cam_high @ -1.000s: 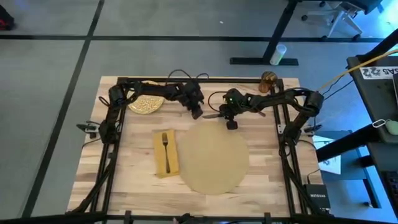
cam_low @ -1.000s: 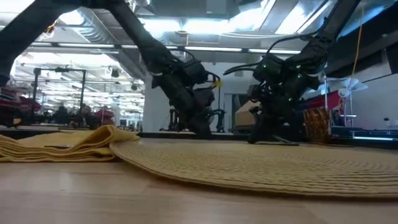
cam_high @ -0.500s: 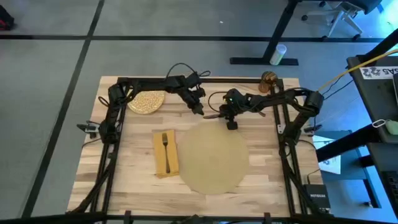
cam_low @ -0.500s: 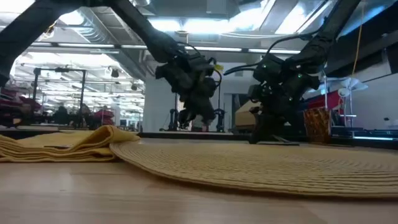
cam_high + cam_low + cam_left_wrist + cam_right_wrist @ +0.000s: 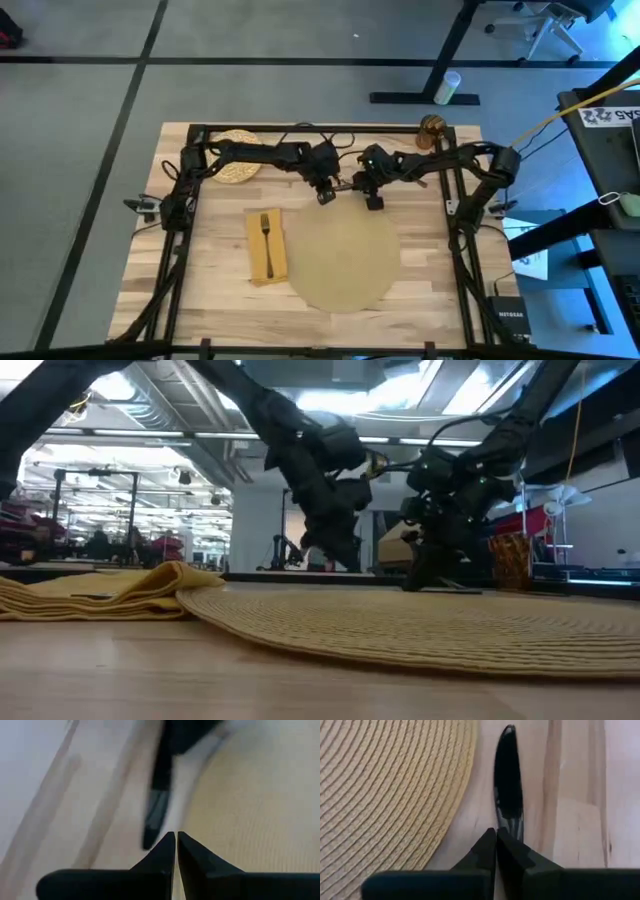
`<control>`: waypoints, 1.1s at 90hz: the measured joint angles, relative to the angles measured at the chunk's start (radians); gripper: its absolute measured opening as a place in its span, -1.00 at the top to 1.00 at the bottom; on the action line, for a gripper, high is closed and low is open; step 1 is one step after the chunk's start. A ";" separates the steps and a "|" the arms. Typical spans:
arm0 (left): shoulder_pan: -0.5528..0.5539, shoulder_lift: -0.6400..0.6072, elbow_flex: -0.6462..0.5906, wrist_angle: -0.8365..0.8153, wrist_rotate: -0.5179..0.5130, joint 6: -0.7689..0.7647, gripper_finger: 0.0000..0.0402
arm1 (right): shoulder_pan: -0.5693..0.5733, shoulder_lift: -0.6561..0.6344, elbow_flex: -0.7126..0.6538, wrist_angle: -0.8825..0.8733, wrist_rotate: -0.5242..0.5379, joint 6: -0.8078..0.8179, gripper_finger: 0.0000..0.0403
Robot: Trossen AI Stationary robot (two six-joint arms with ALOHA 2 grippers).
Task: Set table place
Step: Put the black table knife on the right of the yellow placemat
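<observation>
Seen from above, the butcher-block table (image 5: 215, 290) carries a round tan placemat (image 5: 343, 255) at its middle, with a mustard-yellow napkin (image 5: 266, 246) lying just beside the mat at its nine o'clock and slightly under its edge in the low view. A dark fork (image 5: 267, 238) rests lengthwise on the napkin. The yellow-speckled plate (image 5: 234, 168) sits well apart at the table's eleven o'clock, partly under the left arm, and the small amber glass (image 5: 431, 130) stands at the one o'clock corner, by the black rail.

Both grippers meet just off the placemat's twelve o'clock edge. The right gripper (image 5: 372, 198) is low over the bare wood — its wrist camera shows its two fingers (image 5: 482, 851) pressed together to a thin slit, with a dark knife (image 5: 508, 785) lying on the wood just past the tips, blade end pointing away, alongside the woven rim of the mat. Whether the fingertips pinch the knife's near end or merely sit above it cannot be told.

The left gripper (image 5: 324, 192) hangs just beside the right one, at its nine o'clock. Its fingers (image 5: 161, 851) are likewise drawn together with only a hairline gap — nothing between them — and beyond them a blurred dark object, which cannot be made out, lies where wood meets mat.
</observation>
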 joint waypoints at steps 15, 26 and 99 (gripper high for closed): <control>0.032 0.039 -0.001 0.045 0.134 -0.104 0.99 | 0.064 -0.008 -0.001 -0.006 0.111 -0.021 1.00; 0.028 0.039 0.001 0.071 0.142 -0.114 0.99 | 0.083 -0.016 -0.001 -0.008 0.146 -0.021 1.00; -0.086 0.040 0.021 -0.092 0.230 0.096 0.99 | 0.102 -0.138 -0.005 -0.168 0.192 -0.016 1.00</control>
